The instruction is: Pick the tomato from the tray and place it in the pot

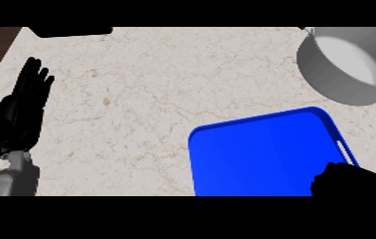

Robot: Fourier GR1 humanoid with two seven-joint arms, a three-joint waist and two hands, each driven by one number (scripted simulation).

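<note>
A: Where is the tomato found?

B: It is not seen. The tray (257,153) shows bare blue, and the right hand (343,179) is bunched over its lower right corner. The tomato may be hidden under that hand; this cannot be confirmed.

A: How are the hands set?

B: The right hand is seen only as a dark mass at the edge; whether anything is clasped cannot be told. The left hand (28,101) is rested at the left edge of the counter (147,83), fingers straight and spread, nothing held.

A: What could go wrong?

B: If the tomato is held, it must be carried up to the pot (339,66), which is cut by the right edge. The near rim could be struck on a low path, or the tomato released short onto the counter. If nothing is held, an empty carry would be made.
</note>
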